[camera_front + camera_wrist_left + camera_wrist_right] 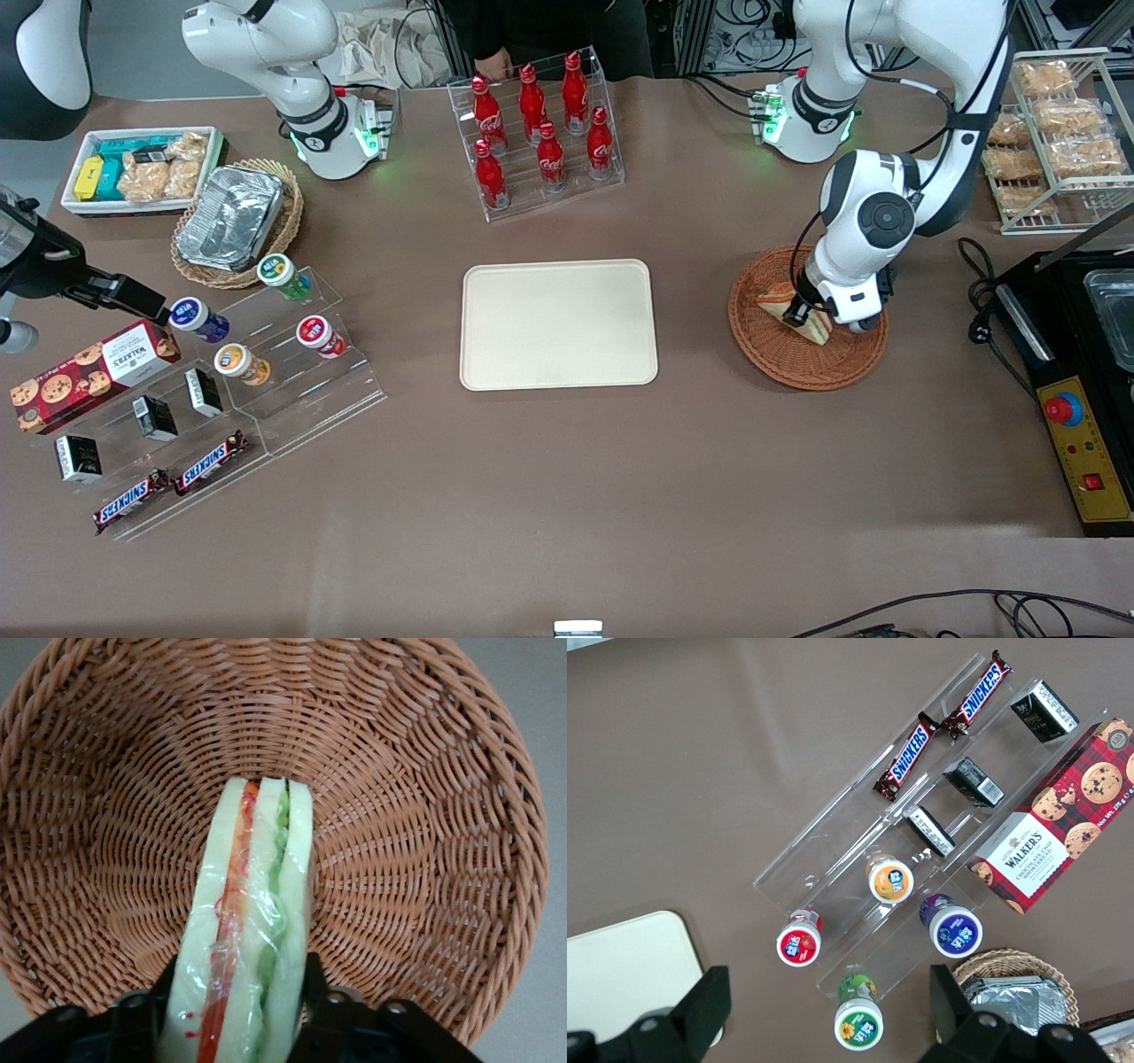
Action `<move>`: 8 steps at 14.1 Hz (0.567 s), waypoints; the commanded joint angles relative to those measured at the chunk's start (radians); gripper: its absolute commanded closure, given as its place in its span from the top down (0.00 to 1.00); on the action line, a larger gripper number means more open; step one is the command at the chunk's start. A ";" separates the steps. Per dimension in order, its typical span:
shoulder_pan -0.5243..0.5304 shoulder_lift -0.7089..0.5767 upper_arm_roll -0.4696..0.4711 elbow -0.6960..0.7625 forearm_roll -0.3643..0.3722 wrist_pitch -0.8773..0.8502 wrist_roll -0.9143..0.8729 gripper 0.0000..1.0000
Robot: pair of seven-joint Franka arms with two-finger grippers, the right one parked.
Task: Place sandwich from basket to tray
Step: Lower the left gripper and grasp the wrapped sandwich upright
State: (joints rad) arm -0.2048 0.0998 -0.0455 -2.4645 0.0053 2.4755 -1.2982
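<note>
The sandwich lies in the basket, with the hand down in the basket, a finger pressed to each side of it. The tray sits on the counter beside the basket, toward the parked arm's end, apart from it. The bottle rack stands farther from the front camera than the tray.

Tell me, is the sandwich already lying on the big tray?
No, the sandwich sits in the basket between the hand's fingers, and the tray holds nothing.
</note>
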 commanded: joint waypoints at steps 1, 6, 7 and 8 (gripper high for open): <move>-0.005 -0.009 0.001 -0.002 0.021 0.008 -0.009 0.00; -0.002 -0.111 0.001 0.203 0.010 -0.290 0.143 0.00; -0.005 -0.104 -0.002 0.291 0.010 -0.375 0.151 0.00; -0.004 -0.101 -0.019 0.368 0.013 -0.454 0.161 0.00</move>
State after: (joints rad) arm -0.2046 -0.0022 -0.0478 -2.2477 0.0132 2.1728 -1.1703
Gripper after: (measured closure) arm 0.767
